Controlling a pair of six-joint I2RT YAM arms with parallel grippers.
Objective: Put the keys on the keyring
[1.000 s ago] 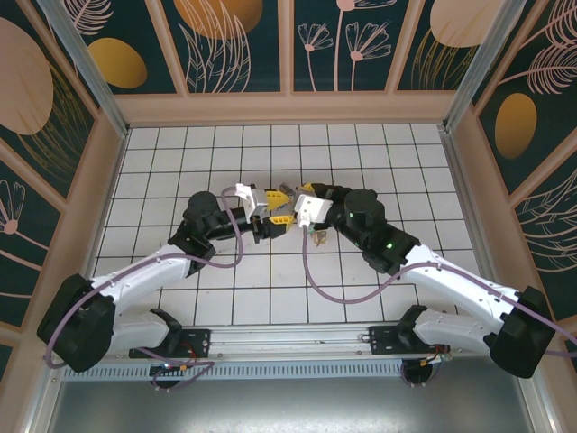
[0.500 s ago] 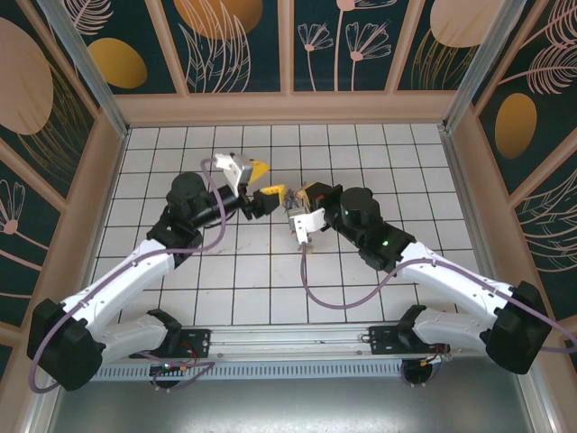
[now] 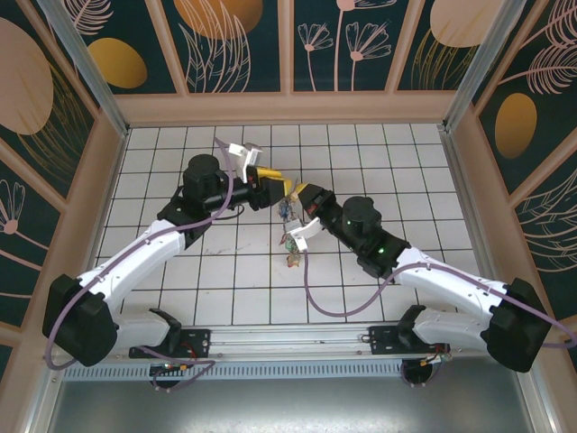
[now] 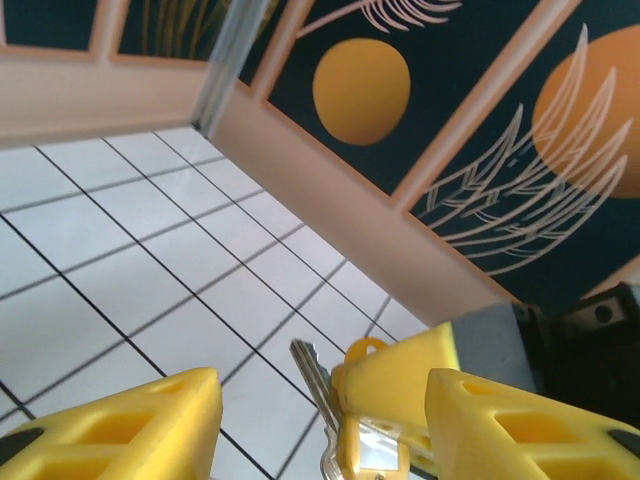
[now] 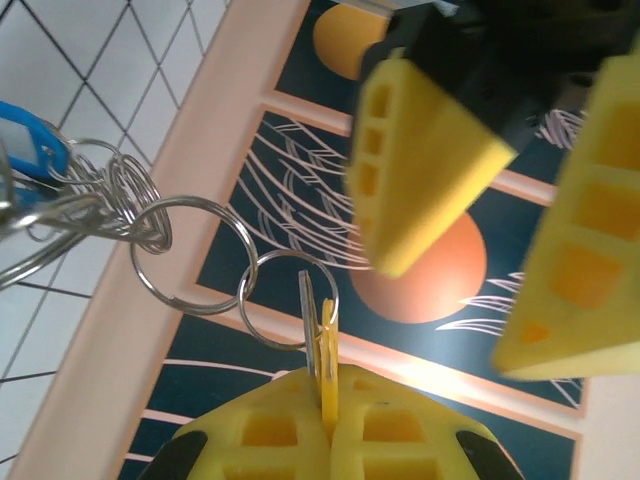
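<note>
My right gripper (image 5: 327, 385) is shut on a metal key (image 5: 309, 325) and a thin yellow key tag (image 5: 327, 345), both standing up from its closed fingertips. A silver keyring (image 5: 288, 300) loops around them and links through further rings (image 5: 190, 255) to a blue key (image 5: 25, 150) tag at the left. My left gripper (image 4: 320, 400) is open, its yellow fingers (image 4: 130, 425) on either side of the right gripper's tip (image 4: 415, 375), with the key blade (image 4: 312, 375) in the gap. From above, both grippers (image 3: 278, 191) (image 3: 299, 200) meet mid-table, with the key bunch (image 3: 287, 211) hanging beside them.
White tiled floor (image 3: 361, 153) with dark grid lines spreads around both arms. Tan-framed wall panels (image 3: 288, 106) with leaf patterns close in the back and sides. A metal rail (image 3: 288, 338) runs along the near edge by the arm bases.
My left gripper has moved toward the back and come up against the right gripper's tip, its open fingers now straddling the held key. The right gripper has turned a lot while staying shut on the key.
</note>
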